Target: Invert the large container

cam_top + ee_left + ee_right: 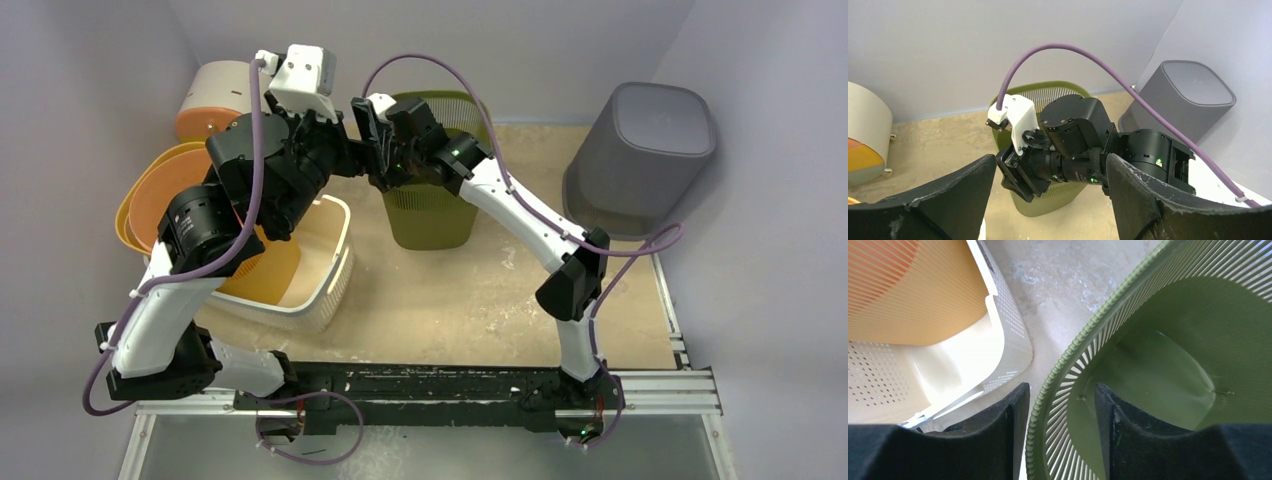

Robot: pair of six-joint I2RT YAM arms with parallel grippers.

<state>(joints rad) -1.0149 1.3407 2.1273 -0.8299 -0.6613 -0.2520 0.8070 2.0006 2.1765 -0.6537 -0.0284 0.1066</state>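
Note:
The large container is a green slatted bin [430,215] standing upright at the back centre of the table, open end up. My right gripper [372,135] hangs over its left rim. In the right wrist view the right gripper [1062,387] straddles the ribbed rim [1083,335], one finger outside and one inside the bin [1158,360], with gaps showing on both sides of the wall. My left gripper [1050,160] is open wide in the air with nothing between its fingers, facing the right wrist and the bin [1063,200].
A grey bin [645,150] stands upside down at the back right. Left of the green bin a white perforated basket [325,270] holds an orange container [165,195]. A beige and orange container [215,95] lies at the back left. Walls close the back and sides.

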